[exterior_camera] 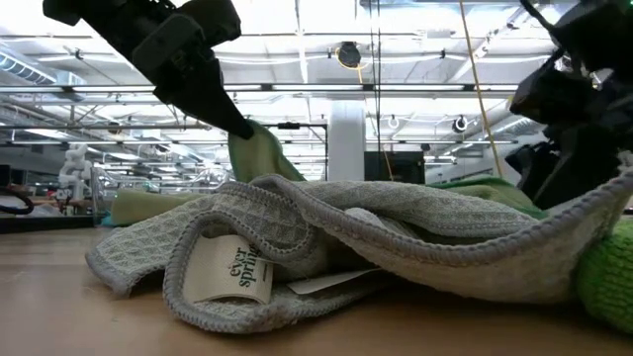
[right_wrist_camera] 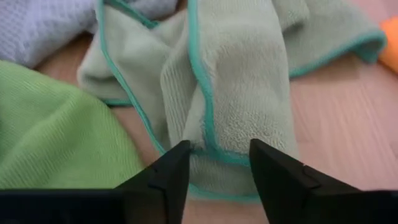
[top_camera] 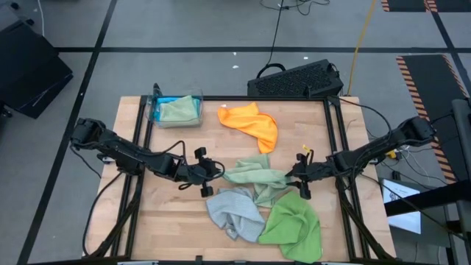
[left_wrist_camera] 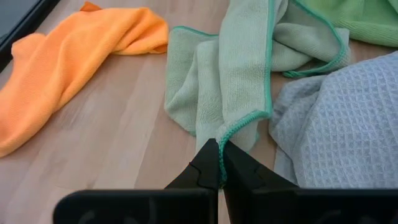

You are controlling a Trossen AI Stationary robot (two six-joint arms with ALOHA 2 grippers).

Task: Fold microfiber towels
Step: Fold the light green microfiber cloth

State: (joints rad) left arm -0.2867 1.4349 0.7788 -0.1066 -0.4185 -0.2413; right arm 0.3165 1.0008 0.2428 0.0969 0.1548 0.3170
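Note:
A pale sage green towel (top_camera: pixel 254 175) with a teal hem lies crumpled mid-table, its near part resting on the wood between the grey towel (top_camera: pixel 232 210) and the bright green towel (top_camera: pixel 294 221). My left gripper (top_camera: pixel 215 173) is shut on its left corner. My right gripper (right_wrist_camera: pixel 217 165) is open at the towel's right end; its fingers stand on either side of a hemmed fold (right_wrist_camera: pixel 214 146), and I cannot tell whether they touch it. An orange towel (top_camera: pixel 254 124) lies flat farther back. My left gripper pinches the sage towel's hemmed corner (left_wrist_camera: pixel 231 132) between its two fingertips (left_wrist_camera: pixel 210 160). The fingers slant down from the table's left side. That corner is raised off the wood (exterior_camera: pixel 259 153), and the rest of the towel trails slack over the table.
A clear bin (top_camera: pixel 176 110) at the far left holds a blue and a sage cloth. A black ribbed object (top_camera: pixel 298 77) sits at the far edge. In the low view the grey waffle towel (exterior_camera: pixel 326 247) with its label fills the foreground. Bare wood (top_camera: pixel 169 221) lies near left.

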